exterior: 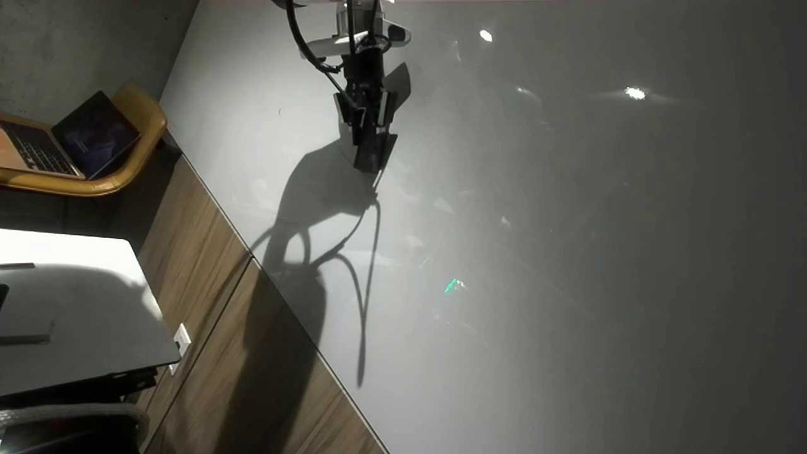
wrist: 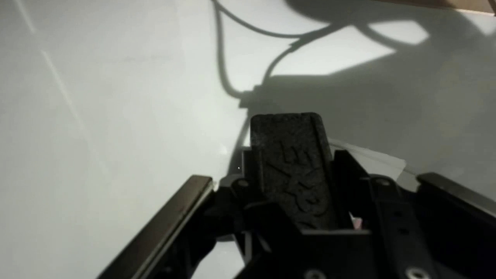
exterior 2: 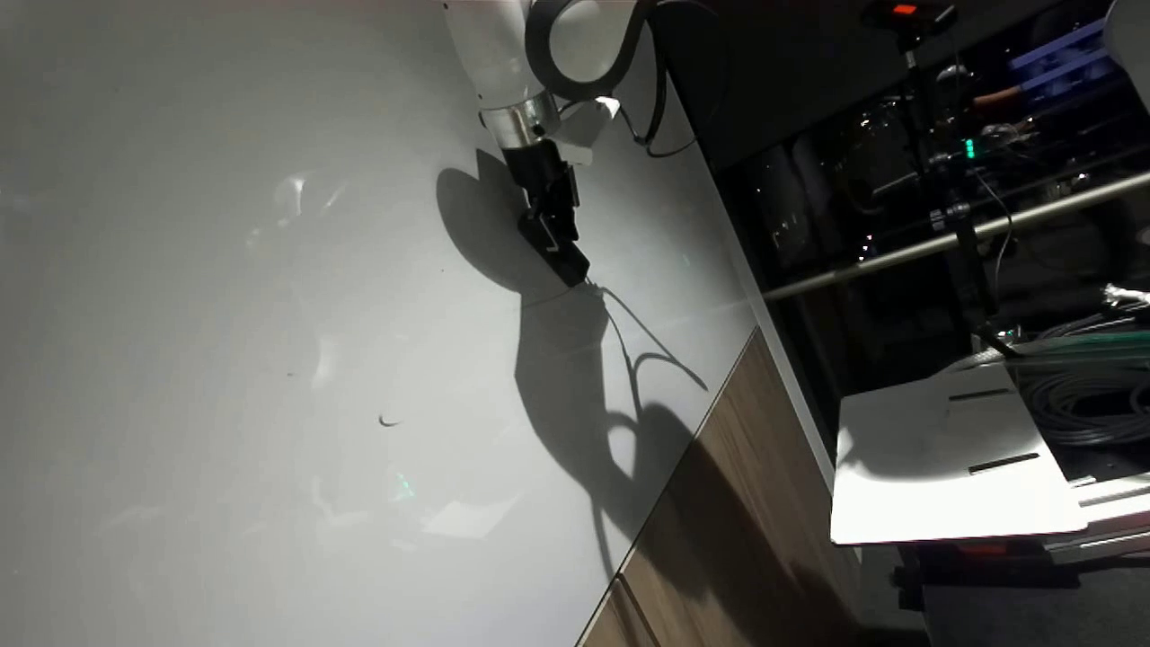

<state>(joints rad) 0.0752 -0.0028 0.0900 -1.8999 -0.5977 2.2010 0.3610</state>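
Gripper (wrist: 295,163) seems to pinch a dark block (wrist: 291,170) by its long sides, the block lying straight ahead, with long axis in the pointing direction and free end toward the pale surface (wrist: 116,155).

The black gripper (exterior 2: 559,244) leans over a pale glossy tabletop (exterior 2: 225,359), and at its jaws is a black block (exterior 2: 571,267); the border between these two is too dark to tell. Above the jaws there are a silver collar (exterior 2: 521,123), the white arm (exterior 2: 490,49) and a thick black cable (exterior 2: 539,40) in a loop. Below the jaws spreads the arm's shadow (exterior 2: 561,359). To their lower right is a wood-grain panel (exterior 2: 764,449); farther right, well apart, are a white slotted plate (exterior 2: 943,490) and coiled grey cables (exterior 2: 1087,413).
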